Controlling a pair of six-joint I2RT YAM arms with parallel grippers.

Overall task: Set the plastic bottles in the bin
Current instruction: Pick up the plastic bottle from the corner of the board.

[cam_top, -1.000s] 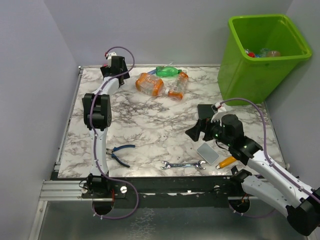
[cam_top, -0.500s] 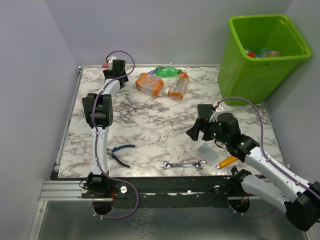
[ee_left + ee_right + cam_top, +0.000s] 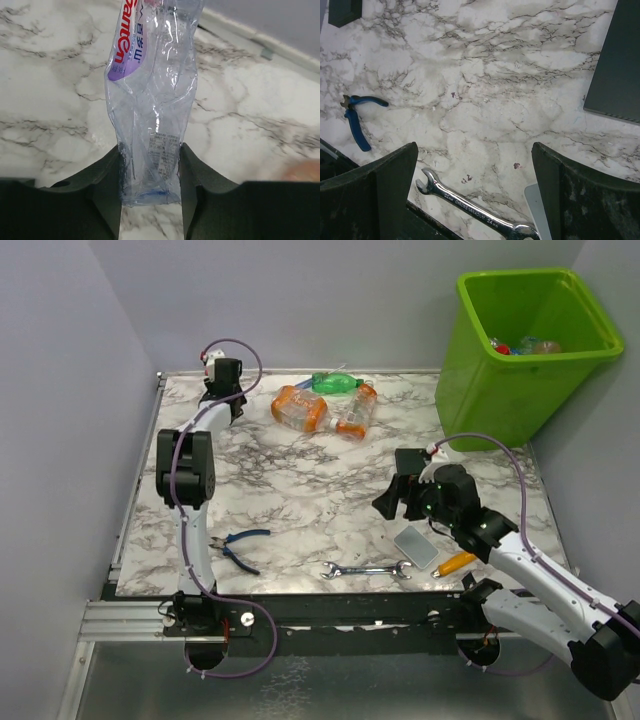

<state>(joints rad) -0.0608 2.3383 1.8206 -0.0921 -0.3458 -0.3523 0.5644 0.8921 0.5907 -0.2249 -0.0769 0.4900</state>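
Clear crushed bottle (image 3: 155, 85) sits at the far-left corner of the table (image 3: 300, 490). Its long axis runs straight out from the left gripper (image 3: 150, 155), which pinches its end. Bin (image 3: 500, 380) is far right, well apart. Right gripper (image 3: 475, 175) is spread wide, empty, and nearer the bin.

The whole marble table (image 3: 300, 490) and the lime-green bin (image 3: 490, 390) at far right are taken in from high behind the near edge. The far left corner is seen very close from the left wrist, filled by a clear bottle (image 3: 150, 115). The near part is viewed downward from the right wrist; blue pliers (image 3: 355, 122) and wrench (image 3: 472, 207) are shared with the overhead view
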